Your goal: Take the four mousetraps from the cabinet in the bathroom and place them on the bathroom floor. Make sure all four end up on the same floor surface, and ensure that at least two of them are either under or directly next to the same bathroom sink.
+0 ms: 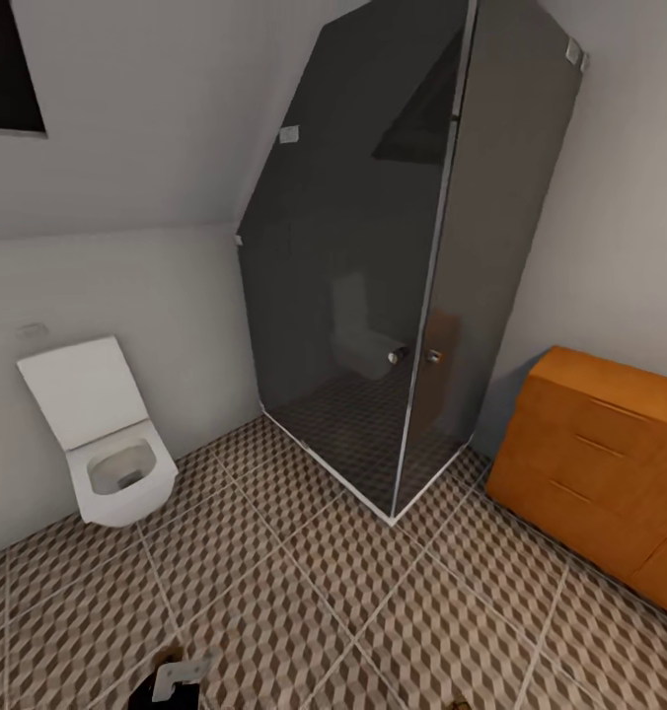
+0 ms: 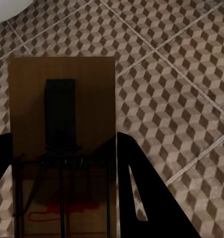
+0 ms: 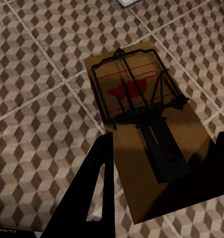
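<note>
**A:** Biggest stuff first? Bathroom floor (image 1: 304, 582) everywhere, cube-pattern tiles, pale grout. Dark glass shower stall (image 1: 393, 266) straight ahead in the head view, far beyond both grippers. Orange-brown cabinet (image 1: 600, 454) off to the right side, well apart from the right gripper, drawers shut, slim bar handles. White toilet (image 1: 107, 444) off to the left against the wall, lid up.

**B:** And the hands?

**A:** Left gripper (image 2: 67, 173) clamped on a mousetrap (image 2: 62, 124), dark fingers (image 2: 146, 198) on either side of the board. Board sticking out past the fingertips, wire parts down near the fingers, red marking at the gripped end. Tiles well below it, not touching.

**B:** Same on the other side?

**A:** Pretty much. Right gripper (image 3: 161, 183) closed on a second mousetrap (image 3: 141, 129), one finger (image 3: 92, 193) against the board's edge, the other at the far corner. Wire frame and red marking at the end away from the fingers this time. Floor underneath, apart from the board. Can't tell much of either gripper from the head view, just a bit of dark arm (image 1: 171, 685) at the bottom edge.
</note>
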